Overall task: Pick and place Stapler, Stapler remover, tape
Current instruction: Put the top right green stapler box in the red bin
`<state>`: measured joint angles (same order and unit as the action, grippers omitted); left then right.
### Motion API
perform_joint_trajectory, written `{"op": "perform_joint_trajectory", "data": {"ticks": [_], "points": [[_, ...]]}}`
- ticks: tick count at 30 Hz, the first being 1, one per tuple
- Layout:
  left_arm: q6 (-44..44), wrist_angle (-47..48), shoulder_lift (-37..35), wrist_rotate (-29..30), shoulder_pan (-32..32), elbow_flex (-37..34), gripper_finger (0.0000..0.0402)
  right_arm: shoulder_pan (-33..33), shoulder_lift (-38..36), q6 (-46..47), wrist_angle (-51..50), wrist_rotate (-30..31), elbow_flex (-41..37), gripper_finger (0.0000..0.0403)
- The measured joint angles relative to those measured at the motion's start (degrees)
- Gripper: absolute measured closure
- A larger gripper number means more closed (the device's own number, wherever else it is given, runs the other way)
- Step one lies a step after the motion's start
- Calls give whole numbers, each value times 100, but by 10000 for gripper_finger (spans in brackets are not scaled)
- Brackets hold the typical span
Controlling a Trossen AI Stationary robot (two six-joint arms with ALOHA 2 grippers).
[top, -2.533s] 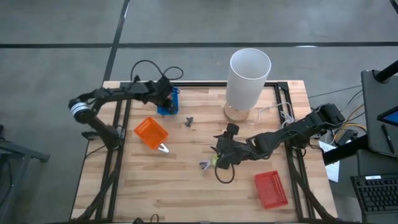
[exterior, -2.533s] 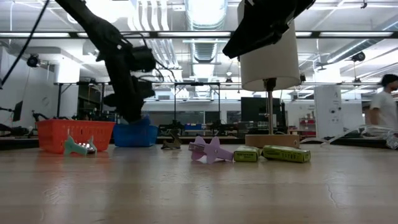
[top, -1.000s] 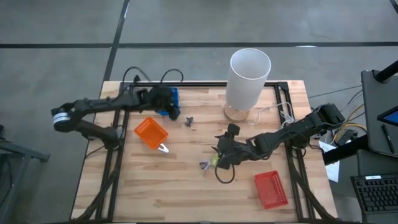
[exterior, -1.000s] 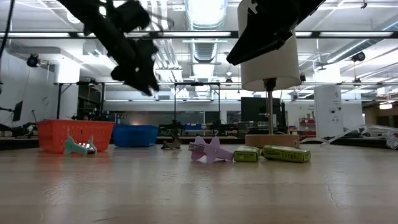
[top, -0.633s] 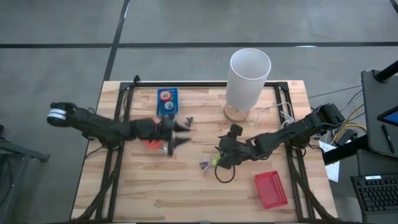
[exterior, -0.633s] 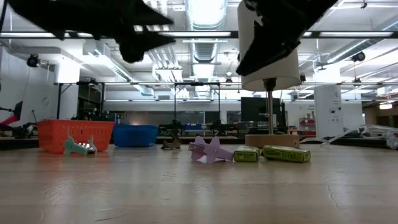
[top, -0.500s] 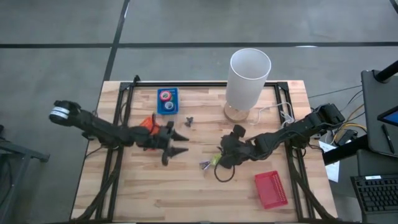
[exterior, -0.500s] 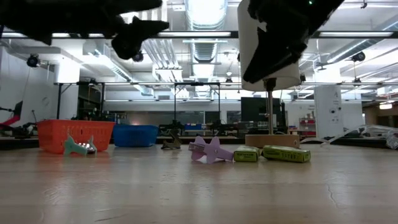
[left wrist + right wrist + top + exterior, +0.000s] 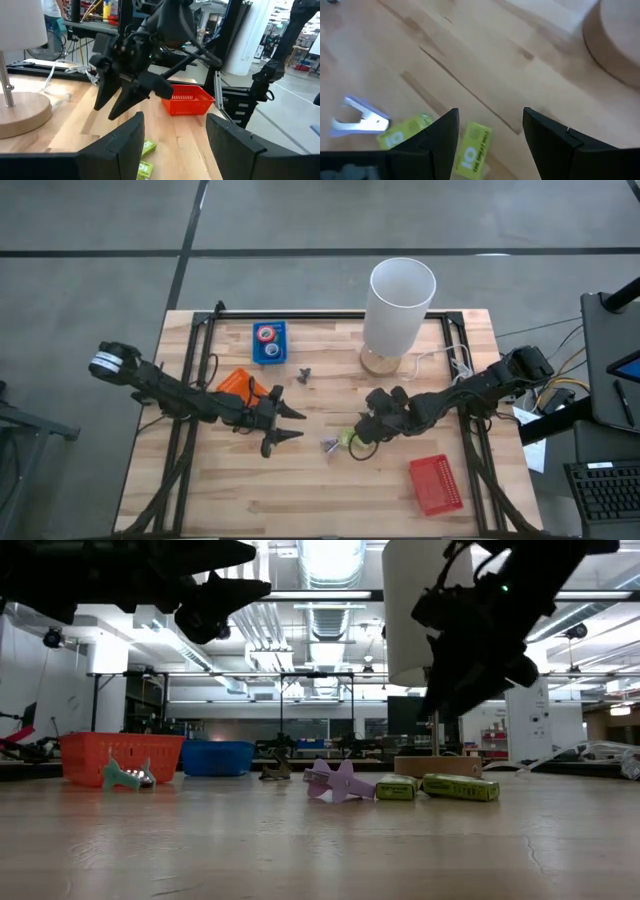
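The wooden table point(image 9: 300, 490) lies bare along its near edge. The white lamp point(image 9: 400, 305) stands at the far edge. The left gripper point(image 9: 285, 425) hovers mid-table, fingers spread, empty. The right gripper point(image 9: 372, 424) hangs open over two yellow-green boxes point(image 9: 470, 150) beside the purple stapler remover point(image 9: 362, 117). Two tape rolls point(image 9: 266, 340) sit in the blue bin point(image 9: 281, 352); the orange basket point(image 9: 232, 385) is partly hidden.
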<state>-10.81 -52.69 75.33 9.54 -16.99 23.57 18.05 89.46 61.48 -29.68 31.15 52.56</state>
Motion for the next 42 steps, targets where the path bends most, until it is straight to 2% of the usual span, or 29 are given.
{"op": "perform_joint_trajectory", "data": {"ticks": [4, 10, 18, 25, 34, 42], "points": [[85, -88, 28, -2, 0, 62, 188, 8, 51, 233, 51, -75, -174, 188], [173, -192, 24, -2, -2, 107, 188, -12, 440, 129, 879, -292, -401, 188], [105, -225, -24, -63, -39, 68, 188, -8, 1085, 182, 905, -462, -258, 188], [99, -221, -31, -71, -68, 68, 188, -6, 1320, 286, 895, -683, -224, 191], [112, -216, -26, -70, -70, 68, 188, 8, 1180, 249, 745, -829, -239, 252], [113, -212, -26, -70, -70, 66, 188, 22, 740, -192, 535, -1309, -254, 297]]}}
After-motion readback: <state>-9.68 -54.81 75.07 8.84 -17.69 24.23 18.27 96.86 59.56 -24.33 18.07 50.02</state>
